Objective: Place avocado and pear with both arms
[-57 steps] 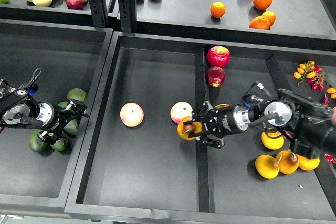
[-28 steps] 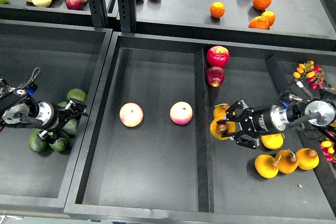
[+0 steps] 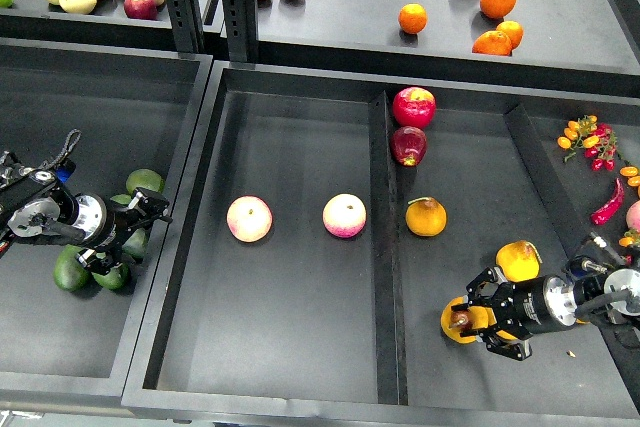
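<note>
My right gripper is shut on the round yellow-orange pear, whose brown dimple faces left. It is low over the front of the right compartment. My left gripper hangs over a cluster of dark green avocados in the left bin. Its fingers are spread around one avocado; they do not grip it. More avocados lie beside it: one behind and two in front.
A pear with a thin stem and another pear lie in the right compartment, with two red apples at its back. Two pink-yellow apples sit in the middle compartment. A divider separates it from the right compartment. Oranges lie on the shelf.
My right gripper has carried the pear from the divider to the right and toward the front of the right compartment. The left arm has not moved.
</note>
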